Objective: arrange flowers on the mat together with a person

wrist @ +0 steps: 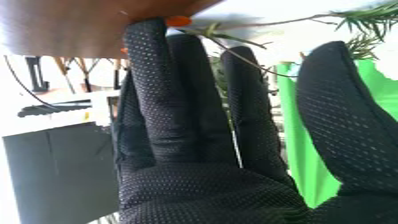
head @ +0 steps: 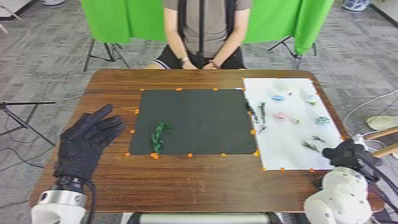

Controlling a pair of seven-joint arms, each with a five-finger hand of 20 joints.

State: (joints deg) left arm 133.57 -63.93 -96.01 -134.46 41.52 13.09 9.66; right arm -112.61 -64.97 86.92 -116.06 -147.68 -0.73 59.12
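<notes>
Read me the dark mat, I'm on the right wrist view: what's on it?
Observer: One green sprig, on the left part of the mat, toward the robot's side.
Operator: Left hand clear of that sprig?
Observer: Yes, it's left of the mat, with a gap between it and the sprig.
Operator: Where's the pink flower?
Observer: On the white sheet, right of the mat, farther from the robot than the right hand.

A lab-like room: green cloth backdrop (head: 115, 20), black tripods (head: 27, 103), loose cables (head: 378, 96), grey carpet (head: 53, 50).
</notes>
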